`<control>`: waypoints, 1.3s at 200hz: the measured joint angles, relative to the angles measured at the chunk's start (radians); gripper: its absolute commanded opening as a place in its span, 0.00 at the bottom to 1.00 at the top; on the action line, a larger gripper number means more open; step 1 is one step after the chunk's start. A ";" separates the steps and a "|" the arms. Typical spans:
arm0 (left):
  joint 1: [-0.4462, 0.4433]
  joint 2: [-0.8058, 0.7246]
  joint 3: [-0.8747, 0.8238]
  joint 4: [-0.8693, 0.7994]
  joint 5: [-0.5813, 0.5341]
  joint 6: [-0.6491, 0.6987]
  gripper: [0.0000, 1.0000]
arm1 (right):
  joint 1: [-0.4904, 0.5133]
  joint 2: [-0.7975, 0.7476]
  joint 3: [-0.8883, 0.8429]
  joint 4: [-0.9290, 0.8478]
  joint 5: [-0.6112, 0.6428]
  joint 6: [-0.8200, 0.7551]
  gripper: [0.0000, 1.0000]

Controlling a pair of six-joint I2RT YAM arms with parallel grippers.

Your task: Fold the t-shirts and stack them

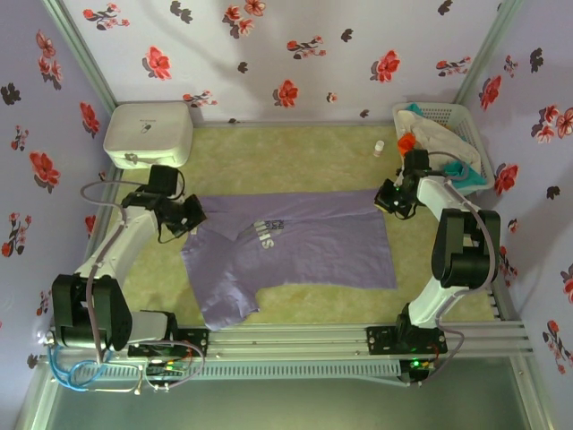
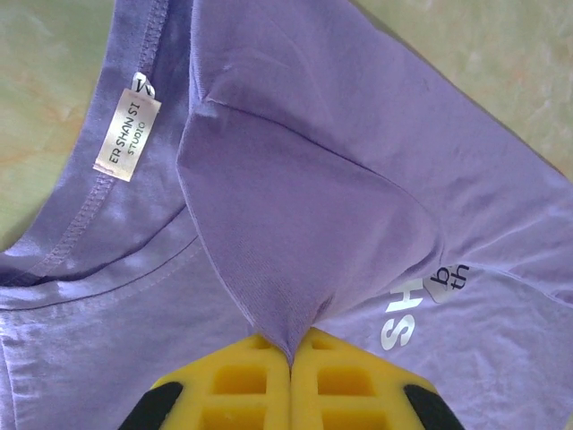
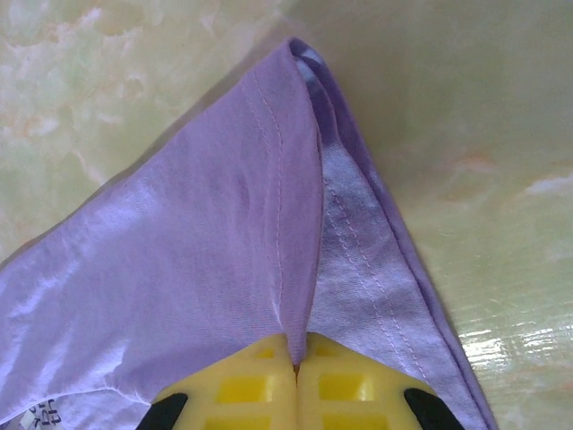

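Item 1. White rounded box [image 1: 148, 133]: far left corner of the worktop [image 1: 295, 152], well apart from the shirt.

Item 2. Left end effector [image 1: 191, 216]: at the left edge of the lavender t-shirt [image 1: 304, 253], near the collar. In the left wrist view its tips [image 2: 291, 355] are closed on a pinched ridge of the purple cloth [image 2: 304, 179], which rises into a tent between the yellow pads [image 2: 242, 385]. A collar label [image 2: 127, 137] lies to the left and white lettering [image 2: 400, 321] to the right.

Item 3. Lavender t-shirt: mid-worktop between the two arms, its far side folded over onto the body, chest print up, one sleeve trailing toward the near edge.

Item 4. Right end effector [image 1: 390, 199]: at the shirt's far right corner. In the right wrist view [image 3: 297, 356] it is clamped shut on a doubled fold of the stitched hem [image 3: 295, 179], the corner lifted off the green surface.

Item 5. White lattice basket [image 1: 466, 116]: far right corner, holding an orange garment [image 1: 406, 141], an off-white garment [image 1: 439, 134] and a teal garment [image 1: 461, 168].
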 measured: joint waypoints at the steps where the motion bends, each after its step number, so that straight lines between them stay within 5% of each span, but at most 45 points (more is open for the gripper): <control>1: 0.000 0.000 0.000 0.000 0.000 0.000 0.00 | 0.000 0.000 0.000 0.000 0.000 0.000 0.01; 43: 0.010 0.000 -0.064 0.027 -0.001 0.000 0.00 | 0.000 0.011 -0.008 -0.001 0.018 0.000 0.05; 50: 0.012 0.000 -0.073 0.025 -0.002 0.000 0.08 | 0.000 0.014 -0.008 -0.001 0.019 -0.001 0.07; 91: 0.015 0.002 -0.089 0.002 -0.068 0.013 0.38 | 0.000 0.023 -0.008 -0.011 0.033 -0.010 0.42; 146: 0.003 0.010 -0.016 -0.094 -0.184 0.084 0.43 | 0.019 0.010 -0.007 -0.035 0.057 -0.015 0.61; 225: -0.376 0.068 0.036 -0.029 -0.236 0.161 0.42 | 0.114 -0.006 0.042 -0.040 0.067 -0.013 0.71; 260: -0.462 0.195 0.036 0.008 -0.285 0.170 0.40 | 0.114 -0.003 0.042 -0.040 0.067 -0.005 0.75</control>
